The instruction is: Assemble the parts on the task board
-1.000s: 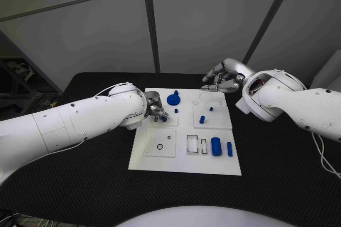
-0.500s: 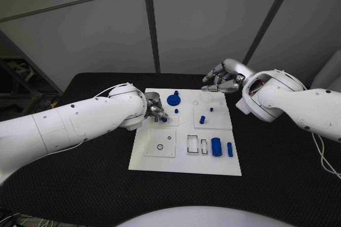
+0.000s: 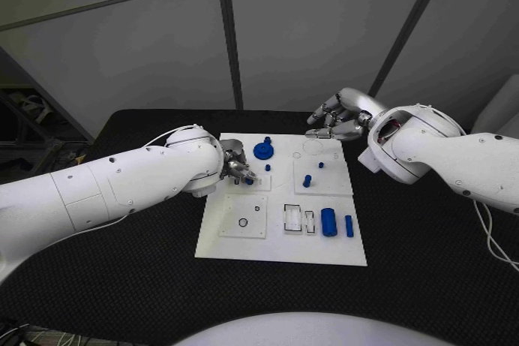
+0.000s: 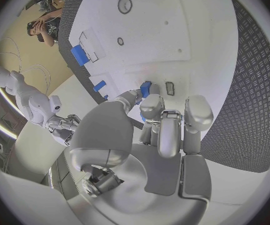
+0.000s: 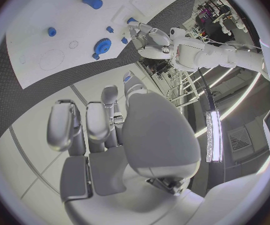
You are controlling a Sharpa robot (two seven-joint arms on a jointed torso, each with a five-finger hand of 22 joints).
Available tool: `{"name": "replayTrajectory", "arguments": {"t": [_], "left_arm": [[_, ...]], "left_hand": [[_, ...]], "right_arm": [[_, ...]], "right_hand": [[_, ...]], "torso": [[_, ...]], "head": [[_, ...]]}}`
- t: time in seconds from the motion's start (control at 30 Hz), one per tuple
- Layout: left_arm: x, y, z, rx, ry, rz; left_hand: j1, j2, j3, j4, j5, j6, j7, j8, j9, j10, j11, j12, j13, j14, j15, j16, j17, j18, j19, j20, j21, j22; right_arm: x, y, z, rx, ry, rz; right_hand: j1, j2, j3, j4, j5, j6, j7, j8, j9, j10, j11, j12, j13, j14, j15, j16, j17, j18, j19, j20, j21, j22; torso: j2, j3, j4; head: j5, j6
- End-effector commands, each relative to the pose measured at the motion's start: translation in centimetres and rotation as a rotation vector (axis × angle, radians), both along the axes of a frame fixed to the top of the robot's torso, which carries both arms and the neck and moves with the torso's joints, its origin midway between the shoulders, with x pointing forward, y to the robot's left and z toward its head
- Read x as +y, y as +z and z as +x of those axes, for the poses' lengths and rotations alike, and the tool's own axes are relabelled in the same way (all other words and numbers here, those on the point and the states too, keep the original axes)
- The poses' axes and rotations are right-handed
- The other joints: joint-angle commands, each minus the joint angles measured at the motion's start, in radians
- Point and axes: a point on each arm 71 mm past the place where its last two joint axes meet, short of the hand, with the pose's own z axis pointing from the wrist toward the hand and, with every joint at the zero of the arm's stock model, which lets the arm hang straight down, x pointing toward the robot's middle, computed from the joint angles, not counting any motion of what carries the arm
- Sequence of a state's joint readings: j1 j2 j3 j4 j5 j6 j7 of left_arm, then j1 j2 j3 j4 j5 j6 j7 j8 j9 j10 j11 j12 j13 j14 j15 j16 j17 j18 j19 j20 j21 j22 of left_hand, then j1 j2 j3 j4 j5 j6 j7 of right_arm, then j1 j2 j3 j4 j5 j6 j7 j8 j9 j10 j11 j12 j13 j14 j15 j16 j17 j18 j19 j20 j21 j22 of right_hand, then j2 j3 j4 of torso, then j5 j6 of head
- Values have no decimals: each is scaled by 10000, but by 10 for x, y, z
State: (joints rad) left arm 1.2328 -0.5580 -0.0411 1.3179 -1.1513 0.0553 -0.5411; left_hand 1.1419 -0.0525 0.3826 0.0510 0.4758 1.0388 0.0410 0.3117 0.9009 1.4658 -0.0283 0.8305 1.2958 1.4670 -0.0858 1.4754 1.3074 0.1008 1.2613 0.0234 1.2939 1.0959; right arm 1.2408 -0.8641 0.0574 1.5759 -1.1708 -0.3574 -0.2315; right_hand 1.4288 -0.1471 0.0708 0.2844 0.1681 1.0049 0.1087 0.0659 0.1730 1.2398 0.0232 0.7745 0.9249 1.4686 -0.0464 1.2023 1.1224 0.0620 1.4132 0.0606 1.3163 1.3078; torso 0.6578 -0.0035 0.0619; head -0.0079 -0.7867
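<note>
The white task board (image 3: pixel 283 250) lies in the middle of the table. My left hand (image 3: pixel 238 172) hovers over its back-left tile and pinches a small blue part (image 3: pixel 249 181) between thumb and finger; the left wrist view shows that part (image 4: pixel 145 89) just above the board, near a small dark slot (image 4: pixel 170 88). My right hand (image 3: pixel 340 121) hangs past the board's back-right corner with its fingers loosely bent and nothing in it. A blue gear-like piece (image 3: pixel 264 151) and a blue peg (image 3: pixel 307 182) stand on the back tiles.
Toward the front right of the board lie a thick blue cylinder (image 3: pixel 328 223) and a thin blue pin (image 3: pixel 349 226), beside two rectangular slots (image 3: pixel 294 218). A round hole (image 3: pixel 242 224) marks the front-left tile. Black table (image 3: pixel 130 271) surrounds the board.
My left hand with the small blue part has shifted only slightly over the back-left tile. The right hand has stayed where it was.
</note>
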Motion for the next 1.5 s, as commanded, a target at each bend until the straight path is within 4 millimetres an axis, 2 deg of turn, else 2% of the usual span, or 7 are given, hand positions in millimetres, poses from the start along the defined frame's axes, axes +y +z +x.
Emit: {"name": "replayTrajectory", "arguments": {"t": [0.03,0.43,0.5,0.57,0.8,1.13,1.5], "left_arm": [[-1,-6,-3,319,-186,221],[-1,-6,-2,282,-63,154],[0,-6,-1,275,-25,155],[0,-6,0,275,11,155],[3,-7,2,265,247,66],[7,-7,4,370,583,-158],[8,2,5,247,621,-539]], "left_hand": [[-93,-54,1768,-1672,-145,51,-30,33,54,340,-65,-76,-11,751,-59,49,1378,56,29,-3,5,6],[-337,-174,1633,-1259,-1259,76,-138,-10,285,414,-125,-161,29,753,-110,54,1381,52,46,-46,-69,22],[-417,-146,1384,-964,-3641,216,-297,-25,304,451,-188,-152,80,754,-182,61,1391,40,57,-83,-95,33],[-632,-277,1128,-730,-4264,293,-212,-46,299,456,-171,-138,113,755,-174,64,1395,46,65,-110,-109,35],[-1459,-575,308,501,-4273,451,-211,-137,278,486,-165,-68,220,761,-178,85,1421,35,112,-122,-123,74],[-1148,-1020,-528,2241,-4279,568,-227,-269,358,484,-169,-134,333,754,-202,66,1395,27,150,-129,-177,101],[-1081,-1156,-801,2428,-4272,587,-213,-300,399,483,-170,-160,359,752,-184,59,1384,32,159,-134,-191,111]], "right_arm": [[1,1,0,-36,124,-6],[1,2,0,-41,108,-4],[1,2,0,-44,104,-2],[1,2,0,-48,99,1],[0,2,0,-64,71,18],[-1,2,0,-112,33,48],[-1,3,1,-193,25,139]], "right_hand": [[-102,27,-3,45,11,-47,-22,5,9,49,-4,62,-10,17,-31,-49,8,60,12,17,-32,14],[-113,31,-5,46,10,-46,-22,5,12,48,-4,50,-26,15,-32,-69,-12,66,2,16,-55,-7],[-123,33,-7,49,10,-47,-21,4,12,46,-3,41,-35,15,-32,-76,-18,67,0,16,-62,-13],[-169,44,-15,59,8,-51,-21,2,16,43,-1,22,-61,16,-32,-93,-28,71,-5,15,-84,-31],[-257,55,-33,67,6,-62,-19,-4,22,40,2,-1,-99,19,-31,-123,-45,74,-4,14,-111,-48],[-395,40,-62,60,13,-101,-13,-12,33,-121,11,-313,-384,-58,-22,-413,-325,143,-159,20,-426,-336],[-586,10,-100,72,22,-165,3,-18,41,-307,32,-675,-718,-146,-4,-743,-618,208,-308,33,-751,-619]], "torso": [[-7,0,0],[-6,1,7],[-3,1,6],[-7,2,0],[-9,-1,-1],[-15,-11,4],[-13,-8,-1]], "head": [[1,-14],[-6,-15],[-15,-19],[-14,-26],[-30,-16],[-66,-27],[-46,-27]]}}
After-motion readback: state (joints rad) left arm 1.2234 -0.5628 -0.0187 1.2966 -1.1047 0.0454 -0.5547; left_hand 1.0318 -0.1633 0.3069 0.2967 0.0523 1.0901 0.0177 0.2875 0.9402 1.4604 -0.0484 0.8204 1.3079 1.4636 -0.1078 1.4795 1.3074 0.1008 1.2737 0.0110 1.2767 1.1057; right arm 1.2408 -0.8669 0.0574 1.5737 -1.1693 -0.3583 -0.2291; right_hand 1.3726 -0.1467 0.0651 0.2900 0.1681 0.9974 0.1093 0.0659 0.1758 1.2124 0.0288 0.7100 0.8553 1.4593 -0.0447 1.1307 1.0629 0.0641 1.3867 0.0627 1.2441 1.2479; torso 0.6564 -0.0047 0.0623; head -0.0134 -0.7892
